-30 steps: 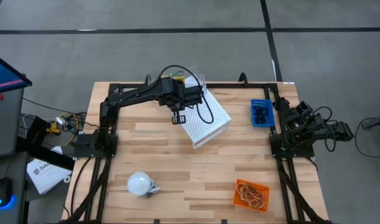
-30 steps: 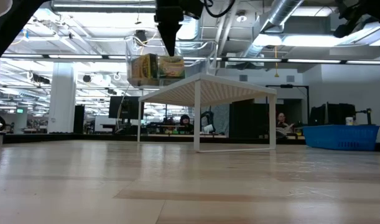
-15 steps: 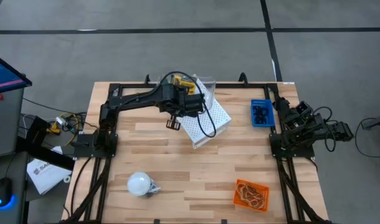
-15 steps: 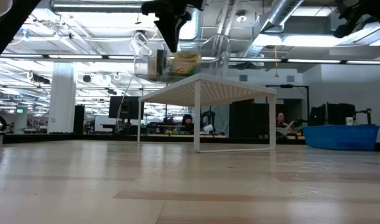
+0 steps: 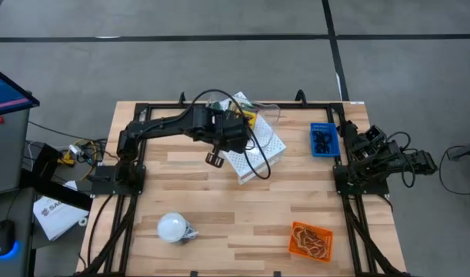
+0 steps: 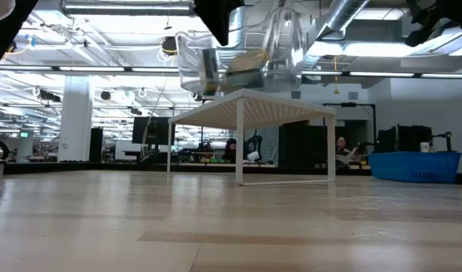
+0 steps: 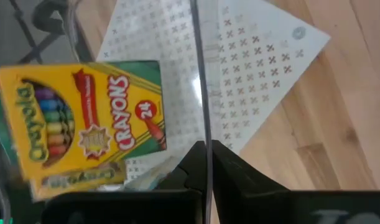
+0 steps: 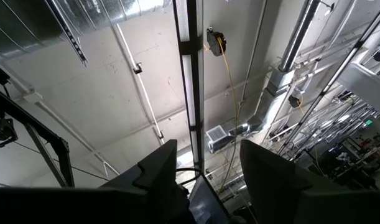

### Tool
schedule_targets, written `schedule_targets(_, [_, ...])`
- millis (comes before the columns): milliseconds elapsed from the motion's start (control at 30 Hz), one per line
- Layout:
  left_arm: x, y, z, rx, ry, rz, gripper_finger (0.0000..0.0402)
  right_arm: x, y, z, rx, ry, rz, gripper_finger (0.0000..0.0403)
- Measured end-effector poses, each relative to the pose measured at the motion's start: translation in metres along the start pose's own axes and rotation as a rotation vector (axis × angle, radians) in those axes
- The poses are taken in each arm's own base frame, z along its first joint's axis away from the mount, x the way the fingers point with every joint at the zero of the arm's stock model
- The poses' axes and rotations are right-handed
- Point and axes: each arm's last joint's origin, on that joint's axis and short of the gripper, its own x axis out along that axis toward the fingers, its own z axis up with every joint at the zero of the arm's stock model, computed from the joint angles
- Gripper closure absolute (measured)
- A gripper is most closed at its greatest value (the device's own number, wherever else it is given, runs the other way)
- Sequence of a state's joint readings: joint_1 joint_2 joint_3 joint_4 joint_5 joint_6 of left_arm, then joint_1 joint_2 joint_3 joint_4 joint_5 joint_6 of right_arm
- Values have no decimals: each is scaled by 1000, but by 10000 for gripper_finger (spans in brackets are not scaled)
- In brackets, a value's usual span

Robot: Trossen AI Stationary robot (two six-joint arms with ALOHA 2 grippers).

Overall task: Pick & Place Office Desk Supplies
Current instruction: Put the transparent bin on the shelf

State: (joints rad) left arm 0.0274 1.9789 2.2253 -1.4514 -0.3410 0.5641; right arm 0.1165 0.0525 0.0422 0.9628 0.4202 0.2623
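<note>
My left gripper [image 6: 218,30] is shut on a clear plastic container [image 5: 254,112] that holds yellow-and-green crayon boxes [image 7: 84,121]. It carries the container tilted over the white perforated box [image 5: 256,151] at the table's far middle. The low view shows the container [image 6: 238,60] just above the box's top [image 6: 246,94]. My right gripper [image 8: 202,168] is parked at the table's right edge [image 5: 381,154]. It points up at the ceiling and is open with nothing between its fingers. My left gripper pinches the clear container's thin side wall [image 7: 201,118] at the rim. One finger stands on the side where the crayon boxes lie, the other outside. The fingers come from above, slanting down. The container hangs tilted over the white box; whether it touches the box I cannot tell.
A blue bin [image 5: 322,139] with small black rings stands at the far right. An orange bin [image 5: 310,239] with tan rubber bands sits at the near right. A white bulb-like object [image 5: 173,227] lies near left. Bare wood lies between them.
My left gripper has rolled its wrist and risen a little, staying shut on the container. The clear container has come up from the white box's top, swung toward the table's right and tipped over. The crayon boxes inside have turned with it.
</note>
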Motion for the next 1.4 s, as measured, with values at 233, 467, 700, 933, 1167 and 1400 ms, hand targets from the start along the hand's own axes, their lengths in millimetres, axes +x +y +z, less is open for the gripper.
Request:
schedule_targets(233, [-2,-13,8,-193,-4,-12,402,0,0,0,7,3,-1,230])
schedule_targets(467, [8,-21,16,-312,33,-25,402,0,0,-1,5,8,-2,230])
schedule_targets(700, [11,-17,16,-326,19,-13,401,0,0,-1,21,13,-3,230])
schedule_targets(933, [10,-18,15,-222,34,-16,363,0,0,-2,19,18,-5,230])
schedule_targets(1167, [13,-8,14,-232,5,8,269,0,-1,-3,16,25,-7,230])
schedule_targets(1400, [14,5,21,-268,-113,64,204,0,-1,-3,12,33,-8,230])
